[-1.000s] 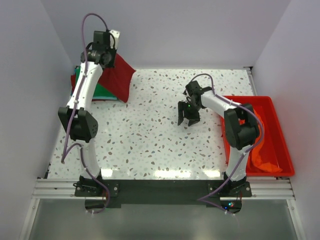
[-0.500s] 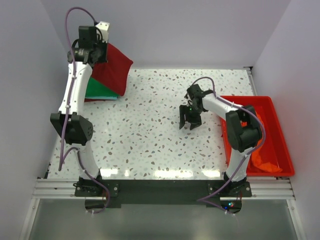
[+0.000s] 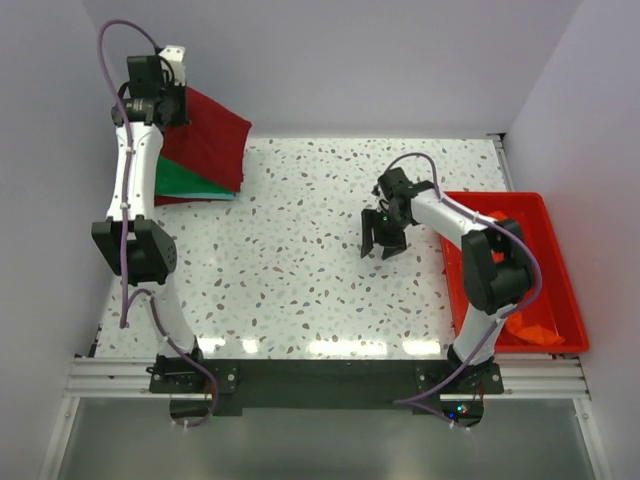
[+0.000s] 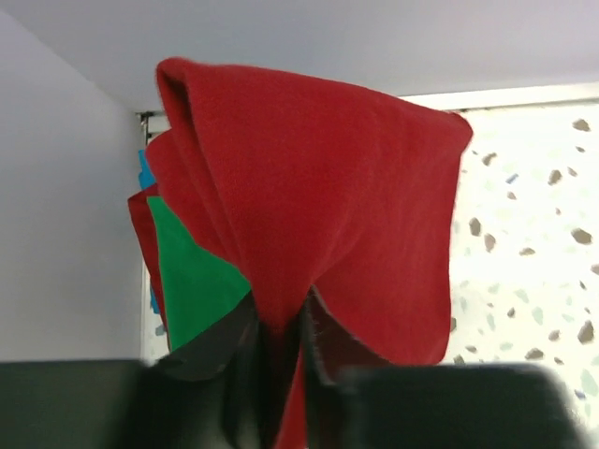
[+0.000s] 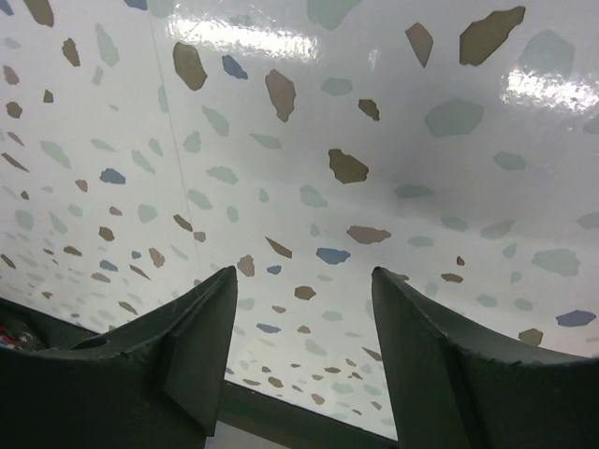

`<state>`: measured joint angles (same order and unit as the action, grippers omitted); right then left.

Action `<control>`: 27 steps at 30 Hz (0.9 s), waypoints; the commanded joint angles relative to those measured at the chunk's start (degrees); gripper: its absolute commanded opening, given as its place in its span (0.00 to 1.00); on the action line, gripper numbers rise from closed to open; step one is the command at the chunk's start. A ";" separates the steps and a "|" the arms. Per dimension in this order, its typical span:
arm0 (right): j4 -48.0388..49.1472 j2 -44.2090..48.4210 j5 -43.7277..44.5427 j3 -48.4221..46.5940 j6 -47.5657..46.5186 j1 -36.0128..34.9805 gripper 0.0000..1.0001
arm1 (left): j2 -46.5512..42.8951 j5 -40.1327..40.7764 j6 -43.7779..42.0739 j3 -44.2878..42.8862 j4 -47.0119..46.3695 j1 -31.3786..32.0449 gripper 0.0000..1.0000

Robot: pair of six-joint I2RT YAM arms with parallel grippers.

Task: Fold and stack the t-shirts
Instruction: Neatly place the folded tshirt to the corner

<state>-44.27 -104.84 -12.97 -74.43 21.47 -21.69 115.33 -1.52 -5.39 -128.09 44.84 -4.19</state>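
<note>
My left gripper (image 3: 172,95) is raised at the far left corner and is shut on the dark red t-shirt (image 3: 212,140), which hangs folded from it. In the left wrist view the dark red t-shirt (image 4: 328,206) drapes from between my fingers (image 4: 323,341). The green t-shirt (image 3: 185,181) lies folded on the table under it, also seen in the left wrist view (image 4: 192,281). The orange t-shirt (image 3: 525,318) lies in the red tub (image 3: 560,275). My right gripper (image 3: 382,248) is open and empty over the bare tabletop (image 5: 309,187).
The red plastic tub stands along the table's right edge beside the right arm. Walls close in the left, back and right sides. A dark red cloth edge (image 3: 165,200) shows under the green t-shirt.
My left gripper has moved left and further back with the dark red t-shirt, carrying it over the green one. The right gripper has shifted only slightly.
</note>
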 commanded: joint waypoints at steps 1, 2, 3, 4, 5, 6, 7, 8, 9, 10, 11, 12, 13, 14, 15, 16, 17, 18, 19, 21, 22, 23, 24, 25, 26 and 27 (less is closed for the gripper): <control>-1.16 5.60 -0.13 0.52 0.15 0.16 0.63 | 4.19 -1.55 1.69 -0.40 -5.90 -4.94 0.25; -1.52 6.30 -0.04 0.69 0.15 0.16 0.64 | 6.03 0.01 2.83 -0.49 -5.73 -5.74 0.45; -2.22 7.09 -0.12 0.78 0.15 0.07 0.64 | 6.83 1.33 3.53 -0.67 -5.47 -6.36 0.89; -2.66 8.41 -0.04 0.69 -0.11 0.07 0.65 | 7.36 4.04 4.15 -0.67 -5.29 -7.49 1.00; -3.10 9.46 0.14 0.69 -0.12 0.07 0.65 | 7.72 8.94 4.94 -0.58 -5.64 -8.03 1.00; -3.88 10.35 0.84 0.61 -0.12 0.16 0.65 | 7.63 10.73 6.17 -0.41 -5.81 -8.47 1.00; -4.33 12.18 1.10 0.61 -0.12 0.16 0.66 | 7.37 11.88 7.14 -0.49 -5.90 -9.17 1.00; -4.59 12.98 1.45 0.61 -0.12 0.16 0.66 | 6.24 13.98 8.28 -0.40 -6.25 -9.26 1.00; -5.12 13.69 1.89 0.69 -0.12 0.16 0.66 | 5.35 15.13 8.81 0.38 -6.69 -9.35 1.00; -5.30 15.00 2.42 0.78 0.06 0.07 0.66 | 4.48 15.49 9.34 1.08 -7.30 -9.26 1.00; -5.47 15.45 2.86 1.04 0.23 0.16 0.66 | 2.47 15.49 10.47 1.96 -8.09 -9.17 1.00; -5.30 16.06 3.13 1.22 0.41 0.16 0.66 | 1.31 15.49 10.92 3.97 -8.36 -9.00 1.00; -5.04 16.59 3.30 1.57 0.58 0.16 0.66 | 0.26 15.49 11.10 5.30 -8.63 -8.21 1.00; -4.77 17.64 4.17 2.27 0.85 0.07 0.66 | -2.45 15.58 11.10 6.88 -9.41 -7.51 1.00; -3.99 18.08 4.71 2.71 1.02 0.16 0.66 | -4.13 15.41 11.19 10.98 -10.12 -6.98 1.00; -3.63 18.44 5.41 3.32 1.46 0.16 0.67 | -5.89 14.80 11.45 13.55 -10.99 -5.76 1.00; -3.19 19.31 6.37 3.59 1.64 0.16 0.67 | -9.91 12.96 12.06 16.44 -13.00 -5.22 1.00; -2.58 19.49 6.82 3.85 1.81 0.07 0.67 | -11.95 11.99 12.59 22.30 -14.07 -4.61 1.00; -2.23 19.93 6.99 4.03 2.08 0.16 0.67 | -14.14 11.11 13.20 25.23 -15.03 -3.39 1.00; -1.26 20.98 8.22 4.47 2.34 0.07 0.67 | -20.56 8.99 15.31 33.55 -17.41 -1.97 1.00; -0.82 21.34 8.57 4.73 2.60 0.16 0.67 | -22.84 8.90 15.67 36.39 -18.20 0.12 1.00; -0.38 21.78 9.01 4.91 2.78 0.16 0.67 | -27.22 10.90 15.76 39.29 -20.04 1.71 1.00; 0.41 22.48 9.97 5.09 2.78 0.07 0.67 | -29.44 13.10 15.76 44.28 -20.66 3.46 1.00; 0.85 22.92 10.59 5.44 3.04 0.07 0.67 | -31.55 16.43 16.45 46.68 -21.10 7.05 1.00; 1.29 23.44 11.12 5.70 3.22 0.07 0.67 | -35.74 18.11 16.98 51.14 -22.07 8.91 1.00; 2.16 24.23 11.91 5.96 3.31 0.07 0.67 | -37.79 19.61 17.69 53.54 -22.68 10.67 1.00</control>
<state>-45.84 -84.51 -4.84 -69.17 23.55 -21.69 83.79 12.49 9.17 -81.54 27.42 1.91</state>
